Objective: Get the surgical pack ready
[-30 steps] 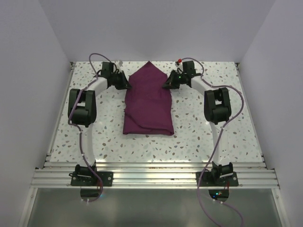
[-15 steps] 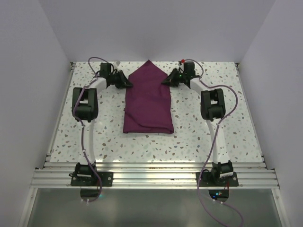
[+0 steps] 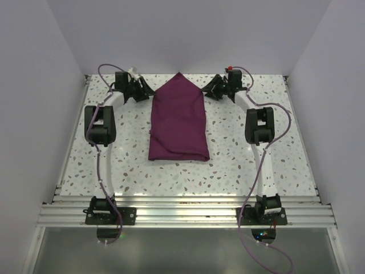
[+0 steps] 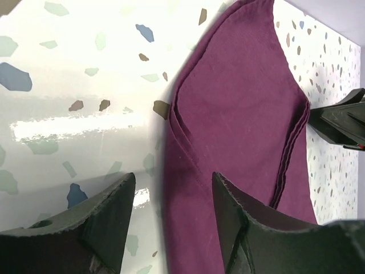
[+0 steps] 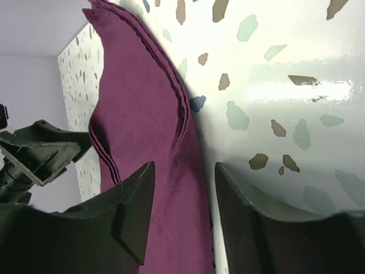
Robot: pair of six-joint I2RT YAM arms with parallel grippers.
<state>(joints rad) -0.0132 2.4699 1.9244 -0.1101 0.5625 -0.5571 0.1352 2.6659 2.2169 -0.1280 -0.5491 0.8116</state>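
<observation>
Bright, even light falls from overhead. The top view is sharp, with only faint soft shadows. In both wrist views a white glare band lies across the glossy speckled white tabletop (image 4: 74, 123), and the near black gripper fingers (image 5: 131, 211) look soft.

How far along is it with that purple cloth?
Done: the surgical pack lies folded into a strip with a pointed far end. In hand: nothing; the left gripper and right gripper stand open either side of its far end. Left, probably: folding it into a compact bundle.
</observation>
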